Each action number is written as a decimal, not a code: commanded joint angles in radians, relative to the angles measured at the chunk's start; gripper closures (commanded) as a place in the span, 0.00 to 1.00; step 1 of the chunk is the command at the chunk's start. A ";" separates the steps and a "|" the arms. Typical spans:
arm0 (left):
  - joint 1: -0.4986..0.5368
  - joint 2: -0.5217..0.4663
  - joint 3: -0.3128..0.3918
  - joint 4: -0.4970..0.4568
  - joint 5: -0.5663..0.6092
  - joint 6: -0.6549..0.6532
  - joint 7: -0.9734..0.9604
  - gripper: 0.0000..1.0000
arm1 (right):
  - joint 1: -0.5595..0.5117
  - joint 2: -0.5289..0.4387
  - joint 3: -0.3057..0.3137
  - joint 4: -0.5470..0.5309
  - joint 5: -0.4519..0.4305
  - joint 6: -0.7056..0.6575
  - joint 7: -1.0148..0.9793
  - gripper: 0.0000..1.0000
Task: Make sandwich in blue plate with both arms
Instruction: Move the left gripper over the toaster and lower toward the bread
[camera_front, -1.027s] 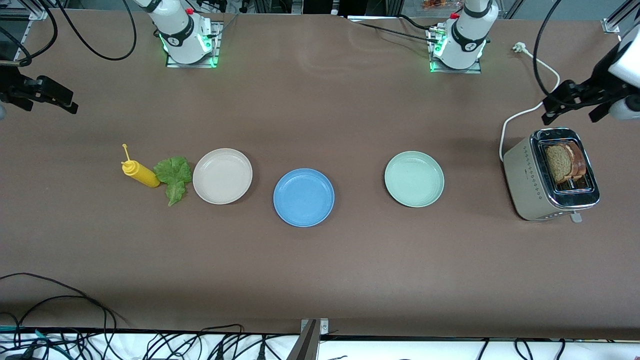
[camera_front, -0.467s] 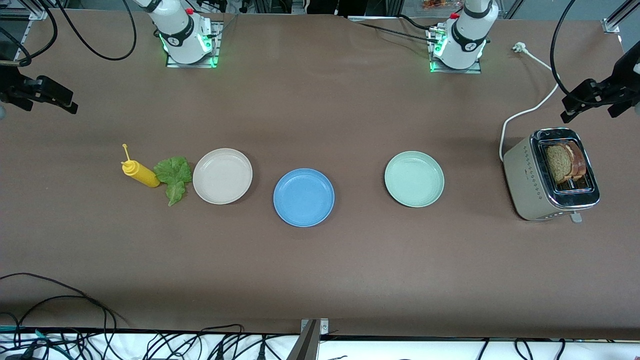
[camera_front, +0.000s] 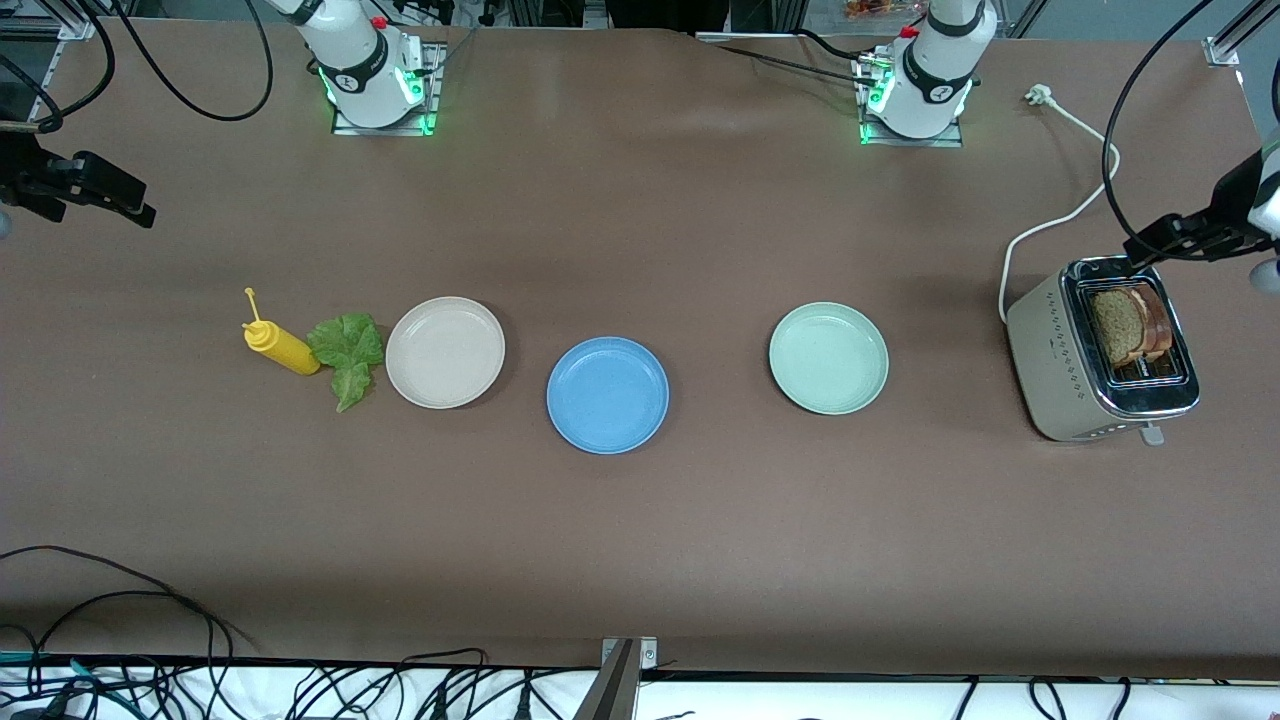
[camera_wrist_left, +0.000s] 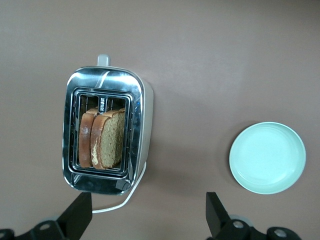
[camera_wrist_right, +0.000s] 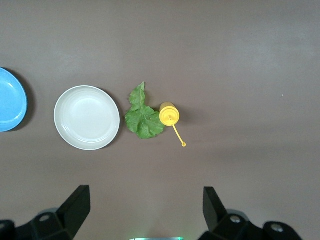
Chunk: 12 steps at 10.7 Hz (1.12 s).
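While the blue plate (camera_front: 607, 394) sits bare mid-table, nearest the front camera, your bread slices (camera_wrist_left: 104, 138) stand on edge in the toaster (camera_front: 1100, 350) at the left arm's end. Your left gripper (camera_wrist_left: 145, 220), fingers spread and holding nothing, hangs just beside them, so it's nearer. Your right gripper (camera_wrist_right: 145, 217), likewise spread, waits above the lettuce leaf (camera_wrist_right: 142, 115).

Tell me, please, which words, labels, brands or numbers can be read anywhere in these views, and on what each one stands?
None can be read.
Toaster: a small dark tag inside the slot, by the bread slices, carries pale marks too small to read.
Arm bases: round emblems, too small to read.
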 joint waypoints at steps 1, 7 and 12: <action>0.002 -0.001 0.013 -0.089 0.020 0.085 0.014 0.00 | -0.003 0.009 -0.004 0.018 0.002 -0.003 -0.004 0.00; 0.005 0.068 0.065 -0.167 0.020 0.255 0.161 0.00 | -0.003 0.025 -0.002 0.018 0.004 -0.001 -0.016 0.00; 0.025 0.147 0.065 -0.170 0.005 0.335 0.214 0.00 | -0.002 0.025 -0.002 0.018 0.002 -0.012 -0.020 0.00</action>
